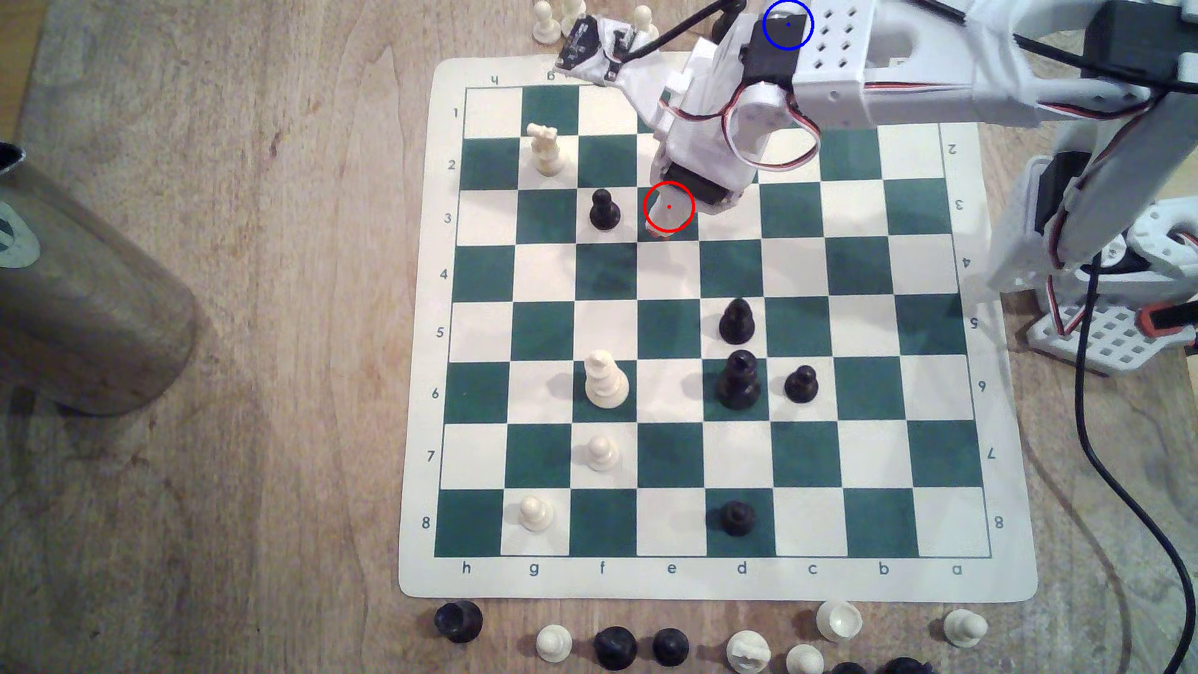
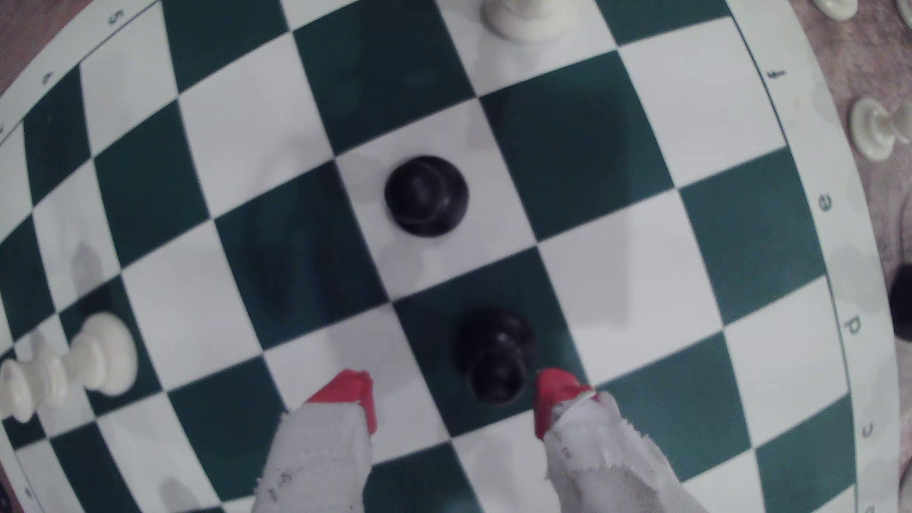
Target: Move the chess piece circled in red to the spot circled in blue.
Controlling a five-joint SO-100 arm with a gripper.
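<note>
In the wrist view the chess piece circled in red, a small black pawn (image 2: 498, 355), stands on a dark green square between my red-tipped fingers. It sits close to one fingertip (image 2: 555, 394), with a wide gap to the other. My gripper (image 2: 451, 399) is open. In the exterior view the gripper (image 1: 668, 220) hangs low over square e3, inside the red ring, and covers the pawn. The spot circled in blue is marked by a ring (image 1: 787, 24) beyond the board's far edge, drawn over my arm, which hides the wood under it.
A second black pawn (image 1: 604, 210) stands one square to the exterior view's left. A white knight (image 1: 544, 150) is on g2. Black pieces (image 1: 738, 379) cluster around d5, d6 and c6. Captured pieces (image 1: 616, 647) line the near edge. A brown cylinder (image 1: 84, 311) lies at the left.
</note>
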